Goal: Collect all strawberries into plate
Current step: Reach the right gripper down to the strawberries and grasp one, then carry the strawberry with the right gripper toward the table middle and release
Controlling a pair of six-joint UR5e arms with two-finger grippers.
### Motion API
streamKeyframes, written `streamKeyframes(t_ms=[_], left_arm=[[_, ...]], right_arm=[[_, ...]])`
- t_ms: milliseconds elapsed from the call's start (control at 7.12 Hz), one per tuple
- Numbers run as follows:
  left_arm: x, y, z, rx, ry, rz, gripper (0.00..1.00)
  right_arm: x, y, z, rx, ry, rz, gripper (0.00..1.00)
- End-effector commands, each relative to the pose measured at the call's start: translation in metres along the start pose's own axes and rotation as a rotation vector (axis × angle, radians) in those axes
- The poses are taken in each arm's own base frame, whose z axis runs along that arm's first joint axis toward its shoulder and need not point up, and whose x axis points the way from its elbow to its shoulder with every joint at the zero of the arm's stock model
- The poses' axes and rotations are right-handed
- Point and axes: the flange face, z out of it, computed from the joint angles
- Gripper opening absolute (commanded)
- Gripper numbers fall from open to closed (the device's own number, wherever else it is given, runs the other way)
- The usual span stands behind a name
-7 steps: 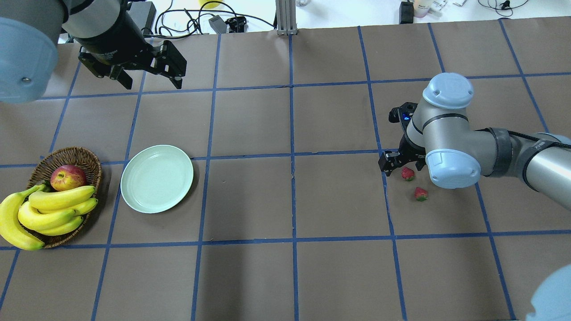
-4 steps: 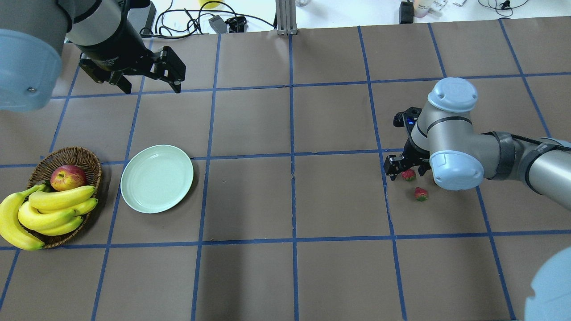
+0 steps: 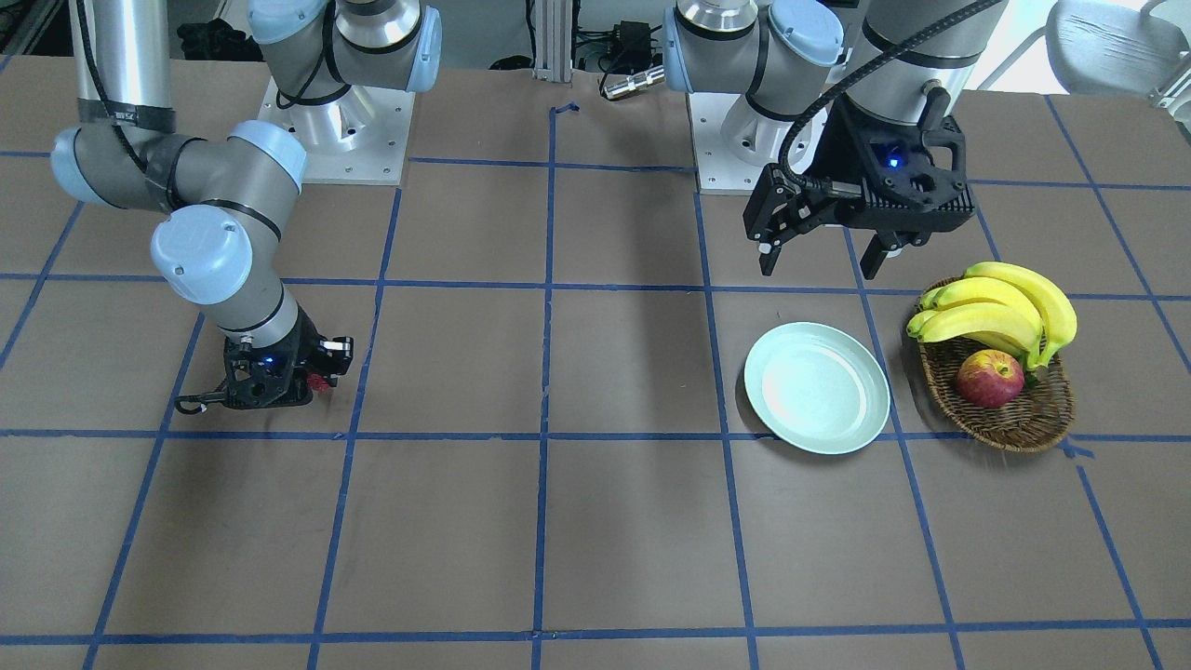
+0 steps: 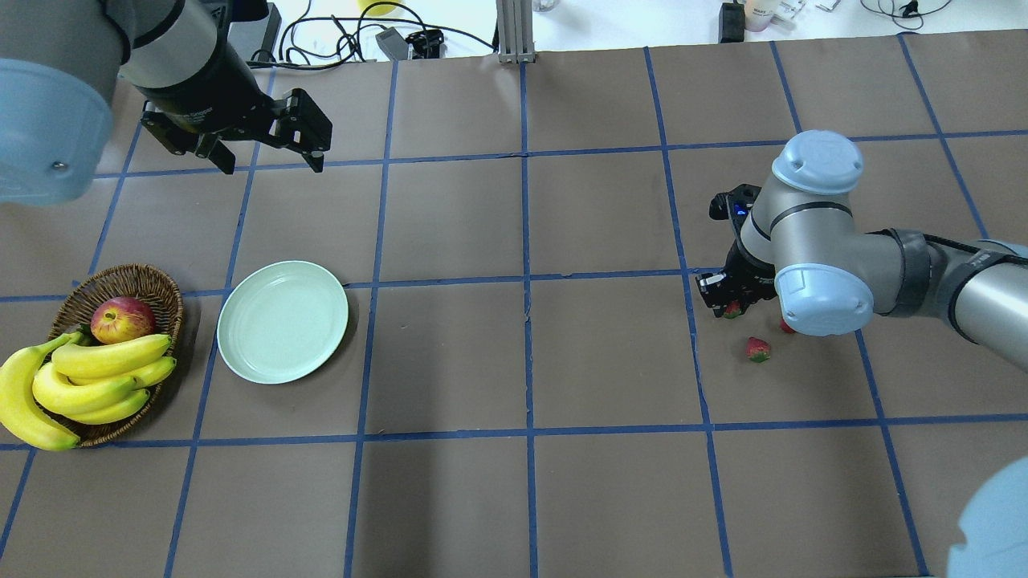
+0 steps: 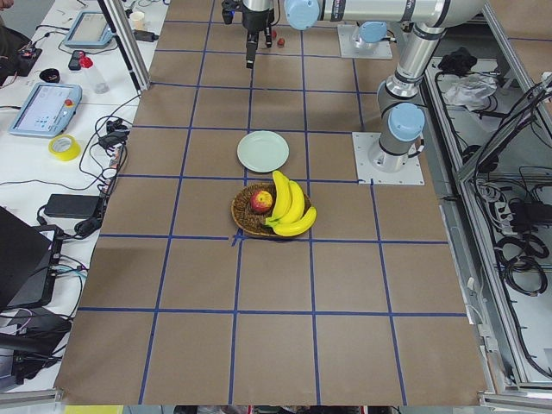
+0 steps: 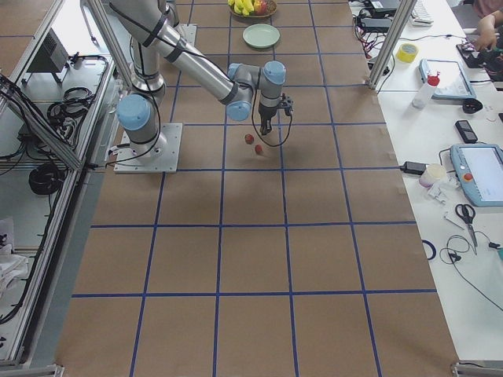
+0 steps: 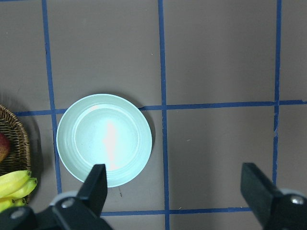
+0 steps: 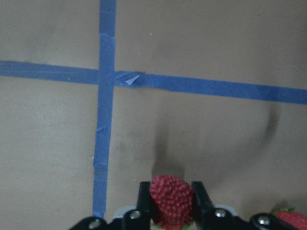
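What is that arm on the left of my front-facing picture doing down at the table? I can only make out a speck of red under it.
Observer: Its wrist camera shows the right end effector with a finger on each side of a strawberry, seemingly pinching it.
Visitor: Is that the only berry?
Observer: No. Overhead, a second strawberry lies free on the table, apart from the pinched one.
Visitor: Any more?
Observer: Yes. The right-side camera shows two loose berries, so there is a third strawberry.
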Motion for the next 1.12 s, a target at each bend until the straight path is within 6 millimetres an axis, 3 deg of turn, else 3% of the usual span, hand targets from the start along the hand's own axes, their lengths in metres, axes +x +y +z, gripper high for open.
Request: streamKeyframes(t_ms=[0, 281, 562, 702, 843, 983], left_arm=[[-0.001, 0.0, -0.004, 0.007, 0.001, -0.001, 1.0], [-0.002, 0.0, -0.006, 0.011, 0.004, 0.005, 1.0], [-0.006, 0.0, 0.0, -0.003, -0.003, -0.001, 1.0], [-0.01, -0.001, -0.001, -0.001, -0.001, -0.008, 1.0], [-0.011, -0.001, 0.001, -0.006, -0.001, -0.008, 1.0], [-0.012, -0.001, 0.0, -0.003, -0.002, -0.011, 1.0]], right_arm=[[-0.08, -0.011, -0.023, 0.043, -0.032, 0.112, 0.07], [-0.172, -0.003, -0.032, 0.053, -0.084, 0.245, 0.08], [-0.252, -0.001, -0.02, 0.042, -0.146, 0.31, 0.09], [-0.284, -0.012, -0.015, 0.044, -0.15, 0.339, 0.09], [-0.302, -0.021, -0.003, 0.034, -0.148, 0.366, 0.1], [-0.309, -0.018, 0.006, 0.028, -0.126, 0.356, 0.19]])
